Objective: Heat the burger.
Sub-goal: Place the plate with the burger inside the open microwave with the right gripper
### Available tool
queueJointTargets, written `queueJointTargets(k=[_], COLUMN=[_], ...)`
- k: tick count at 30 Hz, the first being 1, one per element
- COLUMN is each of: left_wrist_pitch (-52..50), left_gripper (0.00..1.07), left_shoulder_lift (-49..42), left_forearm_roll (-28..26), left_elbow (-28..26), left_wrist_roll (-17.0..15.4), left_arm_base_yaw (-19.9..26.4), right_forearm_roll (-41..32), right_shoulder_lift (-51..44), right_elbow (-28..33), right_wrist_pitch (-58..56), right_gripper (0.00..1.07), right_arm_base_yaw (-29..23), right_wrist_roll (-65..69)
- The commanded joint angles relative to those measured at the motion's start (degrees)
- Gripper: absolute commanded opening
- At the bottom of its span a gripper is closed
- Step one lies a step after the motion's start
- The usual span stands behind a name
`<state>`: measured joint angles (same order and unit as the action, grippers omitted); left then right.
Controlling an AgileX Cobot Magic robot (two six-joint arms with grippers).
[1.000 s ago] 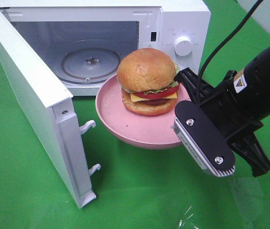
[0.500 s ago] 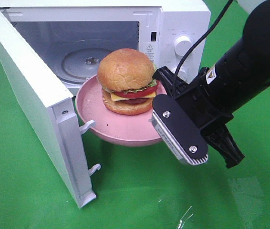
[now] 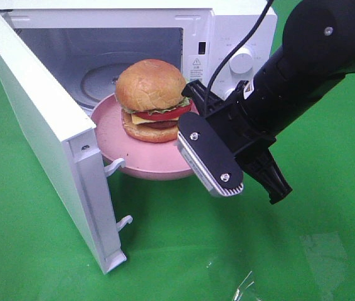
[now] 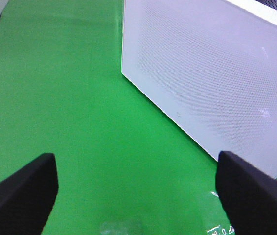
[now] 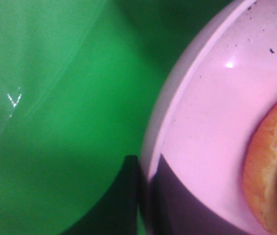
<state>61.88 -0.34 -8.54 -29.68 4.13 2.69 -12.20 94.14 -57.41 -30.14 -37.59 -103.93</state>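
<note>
Golden-brown burger point(image 3: 150, 94) near illegible microwave label point(image 3: 197, 63)

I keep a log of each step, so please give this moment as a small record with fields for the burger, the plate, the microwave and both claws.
burger: upright on the pink plate, whole
pink plate: lifted off the green cloth, at the microwave's open front
microwave: door swung wide open
right claw: shut on the pink plate's rim
left claw: open, holds nothing, over the green cloth beside the door
</note>
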Motion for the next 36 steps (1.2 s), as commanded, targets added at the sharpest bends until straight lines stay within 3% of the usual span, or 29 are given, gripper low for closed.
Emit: queueJointTargets(k=[1, 13, 23, 36], left_wrist_pitch=[-0.6, -0.6, -0.6, -0.6], left_gripper=[0.80, 0.80, 0.80, 0.80], left_shoulder_lift=[-0.9, -0.9, -0.9, -0.9], left_forearm_roll=[-0.2, -0.2, -0.2, -0.2], left_elbow=[0.2, 0.2, 0.2, 0.2], left_wrist_roll=[-0.2, -0.2, -0.2, -0.2], left_arm_base_yaw=[0.2, 0.2, 0.2, 0.2], right_forearm_roll=[-2.1, -3.9, -10.0, -10.5], right_shoulder_lift=[0.3, 5.9, 10.6, 14.8], right_elbow=[-2.0, -8.4, -14.4, -19.8], right_wrist_pitch=[2.8, 2.5, -0.7, -1.9], right_gripper=[0.00, 0.00, 0.00, 0.00], right_arm_base_yaw=[-0.1, -0.1, -0.1, -0.1], right_wrist_roll=[-2.8, -6.3, -11.2, -11.6])
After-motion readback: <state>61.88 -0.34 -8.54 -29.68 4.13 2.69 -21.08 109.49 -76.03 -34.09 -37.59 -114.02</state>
